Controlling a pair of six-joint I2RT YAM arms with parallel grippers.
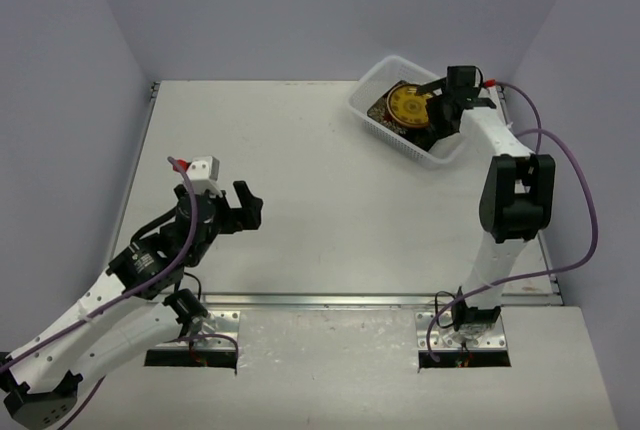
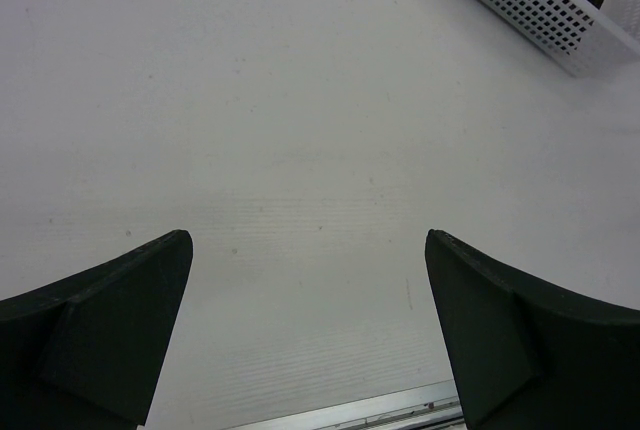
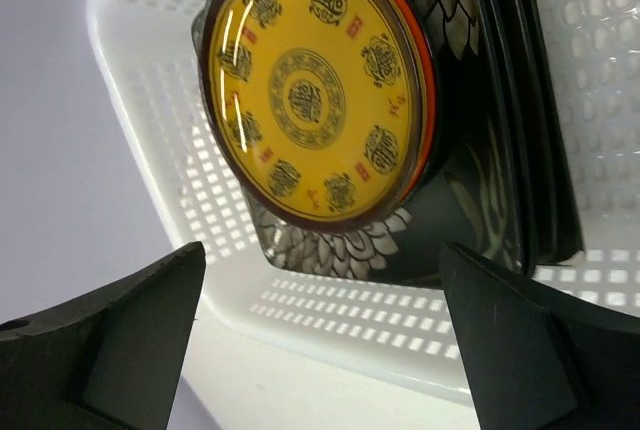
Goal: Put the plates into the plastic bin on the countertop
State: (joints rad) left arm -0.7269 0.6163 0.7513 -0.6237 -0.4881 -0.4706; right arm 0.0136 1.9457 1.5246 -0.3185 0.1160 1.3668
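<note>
The plastic bin (image 1: 375,80) stands at the back right of the countertop (image 1: 330,200). Inside it a round brown-yellow patterned plate (image 1: 408,106) lies on top of an orange one and black floral square plates. In the right wrist view the yellow plate (image 3: 315,90) leans on the orange rim (image 3: 425,90) and the floral plates (image 3: 470,180) inside the bin (image 3: 330,300). My right gripper (image 1: 440,100) is open and empty just above the bin's right part. My left gripper (image 1: 245,208) is open and empty over the countertop's front left. The other plates are hidden.
A metal rail (image 1: 330,300) runs along the countertop's front edge and shows in the left wrist view (image 2: 370,412). The bin's corner (image 2: 540,0) shows at the top right of that view. Grey walls close in the left, back and right.
</note>
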